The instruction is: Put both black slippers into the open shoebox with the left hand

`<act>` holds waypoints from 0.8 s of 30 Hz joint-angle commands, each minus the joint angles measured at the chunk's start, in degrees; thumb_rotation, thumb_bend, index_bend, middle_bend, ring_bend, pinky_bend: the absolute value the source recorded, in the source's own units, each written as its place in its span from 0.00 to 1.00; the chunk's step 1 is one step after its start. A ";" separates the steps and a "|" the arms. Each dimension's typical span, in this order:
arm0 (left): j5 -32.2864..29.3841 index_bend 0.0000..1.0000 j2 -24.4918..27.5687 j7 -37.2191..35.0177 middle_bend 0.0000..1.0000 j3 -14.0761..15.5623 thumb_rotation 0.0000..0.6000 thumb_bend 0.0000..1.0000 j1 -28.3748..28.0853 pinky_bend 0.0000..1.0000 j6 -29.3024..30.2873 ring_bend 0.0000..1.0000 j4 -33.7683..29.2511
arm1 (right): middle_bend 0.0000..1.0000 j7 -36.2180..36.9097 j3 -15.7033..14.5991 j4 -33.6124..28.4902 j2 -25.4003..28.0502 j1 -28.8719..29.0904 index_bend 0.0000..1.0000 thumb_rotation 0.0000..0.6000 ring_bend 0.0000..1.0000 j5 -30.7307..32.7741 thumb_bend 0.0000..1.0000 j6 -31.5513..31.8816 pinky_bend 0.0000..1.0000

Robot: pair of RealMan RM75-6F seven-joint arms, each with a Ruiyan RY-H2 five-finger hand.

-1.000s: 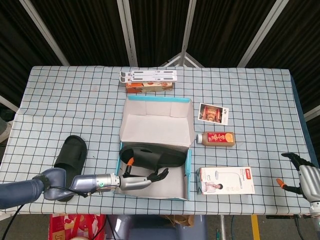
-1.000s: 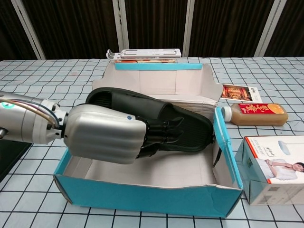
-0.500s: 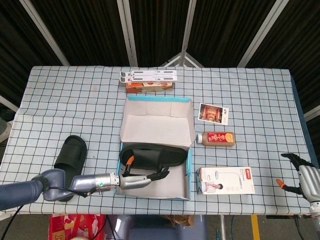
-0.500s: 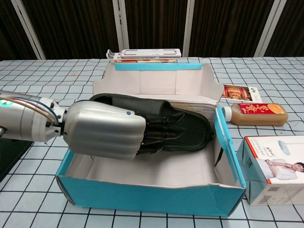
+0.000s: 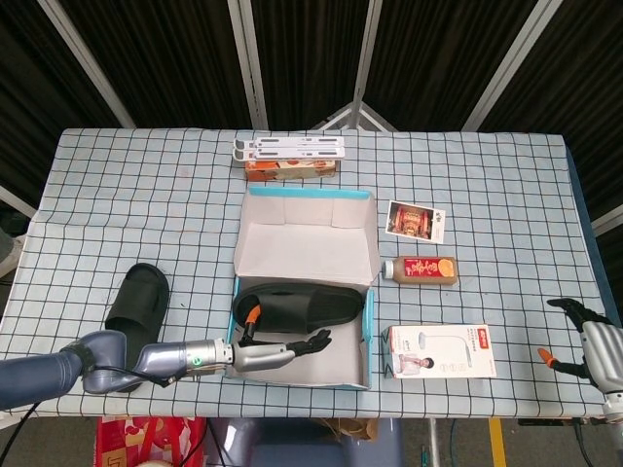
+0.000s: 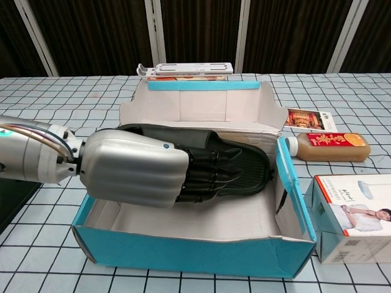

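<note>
One black slipper (image 5: pixel 302 306) (image 6: pixel 244 168) lies sole down inside the open teal shoebox (image 5: pixel 366 336) (image 6: pixel 183 255), toward the box's far half. My left hand (image 5: pixel 277 352) (image 6: pixel 140 177) reaches into the box from the left, its fingers (image 6: pixel 220 174) spread and straightened just in front of the slipper, holding nothing. The other black slipper (image 5: pixel 137 297) sits on the table left of the box, beside my left forearm. My right hand (image 5: pixel 589 341) rests at the table's right front corner, fingers apart and empty.
A brown bottle (image 5: pixel 420 268) (image 6: pixel 327 146) lies right of the box, with a white carton (image 5: pixel 443 350) (image 6: pixel 351 226) in front of it. A picture card (image 5: pixel 416 220) is behind the bottle. A white rack on an orange box (image 5: pixel 290 159) stands behind the lid.
The slipper has dropped from a raised tilt to lie in the box. My left hand's fingers have opened off it and drawn back slightly. The right hand has not moved.
</note>
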 commanded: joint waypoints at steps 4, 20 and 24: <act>-0.59 0.12 2.28 1.71 0.08 -0.03 1.00 0.18 0.96 0.08 -1.40 0.00 -3.14 | 0.25 0.04 -0.02 -0.09 0.04 0.00 0.27 1.00 0.30 -0.11 0.23 0.06 0.32; -1.43 0.12 6.29 4.80 0.07 -0.88 1.00 0.17 2.94 0.08 -4.20 0.00 -7.34 | 0.25 -0.29 -0.02 -0.24 0.01 0.09 0.27 1.00 0.30 0.12 0.23 -0.18 0.32; -1.57 0.12 7.47 4.92 0.08 -1.12 1.00 0.17 3.47 0.08 -3.99 0.00 -8.02 | 0.25 -0.34 -0.02 -0.19 -0.04 0.13 0.27 1.00 0.30 0.13 0.23 -0.25 0.32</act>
